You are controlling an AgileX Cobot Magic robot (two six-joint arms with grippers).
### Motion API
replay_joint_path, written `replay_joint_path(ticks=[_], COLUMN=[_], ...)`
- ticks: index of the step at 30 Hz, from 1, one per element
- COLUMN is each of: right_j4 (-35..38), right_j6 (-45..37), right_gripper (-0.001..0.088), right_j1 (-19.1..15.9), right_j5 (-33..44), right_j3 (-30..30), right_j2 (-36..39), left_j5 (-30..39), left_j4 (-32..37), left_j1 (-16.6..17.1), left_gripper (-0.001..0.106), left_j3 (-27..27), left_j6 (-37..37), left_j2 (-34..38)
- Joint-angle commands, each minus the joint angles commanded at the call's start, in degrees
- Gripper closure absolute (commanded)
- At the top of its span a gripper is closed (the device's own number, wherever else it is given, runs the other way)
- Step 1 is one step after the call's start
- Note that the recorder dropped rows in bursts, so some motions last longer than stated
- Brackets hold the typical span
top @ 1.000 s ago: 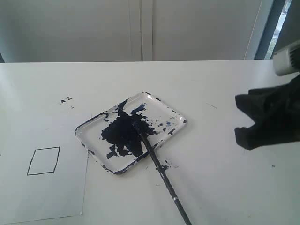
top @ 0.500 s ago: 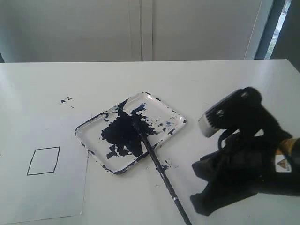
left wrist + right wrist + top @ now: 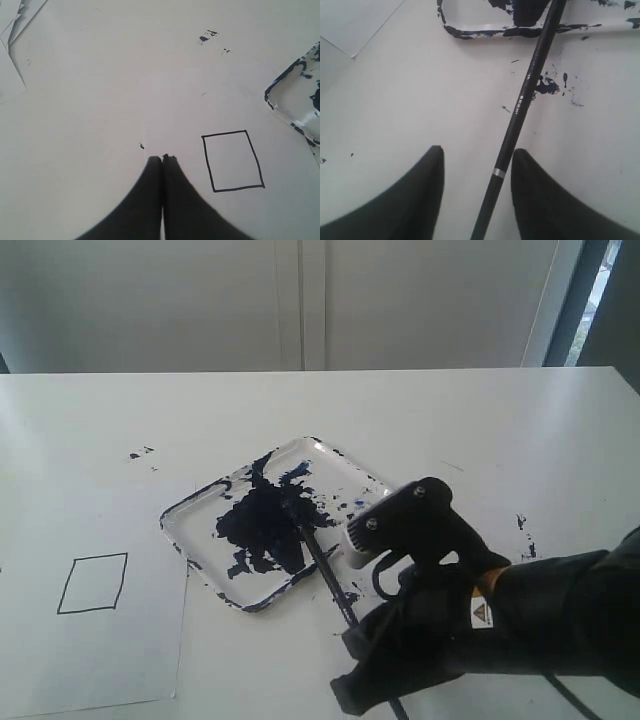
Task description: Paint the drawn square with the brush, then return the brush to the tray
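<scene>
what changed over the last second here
The right gripper swept in from the right edge, leftward and down, and now is part open above the brush handle, nothing gripped yet. The brush, tray and drawn square stayed put.

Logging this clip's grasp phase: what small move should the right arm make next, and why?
Probably lower the right gripper to the brush: it is open, still above the handle near the silver band, and the drawn square is unpainted.
</scene>
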Motion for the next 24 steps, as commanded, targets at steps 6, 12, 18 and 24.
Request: replay_joint_path(ticks=[6, 12, 18, 24], right_j4=[3.3, 3.9, 3.8, 3.8], right_j6=[-0.1, -1.2, -2.4, -2.7], right_gripper=[0.0450, 0.0476, 0.0477, 0.0477], right_j1=[0.0, 0.0, 0.0, 0.0], right_j5=[-1.2, -2.6, -4.2, -6.1], right_j3=[0.0, 0.0, 0.0, 0.0], right_j2=[2.9, 5.6, 9.1, 9.7], left_j5=[0.0, 0.0, 0.0, 0.0], left_j4=[0.0, 0.0, 0.0, 0.0], left_j1=[0.0, 0.0, 0.0, 0.0], left_gripper=[0.105, 0.105, 0.105, 0.105], left_j3=[0.0, 0.0, 0.0, 0.0], left_j6=[0.0, 0.0, 0.0, 0.0], left_j2=[0.0, 0.0, 0.0, 0.0])
